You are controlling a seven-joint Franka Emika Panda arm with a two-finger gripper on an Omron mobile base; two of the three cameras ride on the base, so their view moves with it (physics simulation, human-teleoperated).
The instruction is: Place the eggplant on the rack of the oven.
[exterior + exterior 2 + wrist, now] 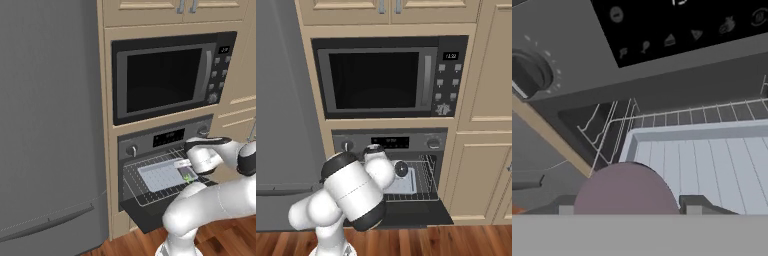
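The oven [160, 165] stands with its door dropped open, and the rack [134, 187] is drawn out bearing a grey tray [160, 176]. Above the tray's right edge hangs the gripper [187, 172], pinching the eggplant [626, 189]. It looks like the placing step; next, lower gently and release onto the rack.

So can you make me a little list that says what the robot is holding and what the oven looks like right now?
tool: the tool is shut on the eggplant, at the oven's mouth
eggplant: purple, green stem end, between the finger tips
oven: door dropped open
rack: wire shelf pulled out over the door
tray: light grey, sitting on the rack
eggplant on rack: not yet, held above the tray's edge
above the oven: microwave, door shut
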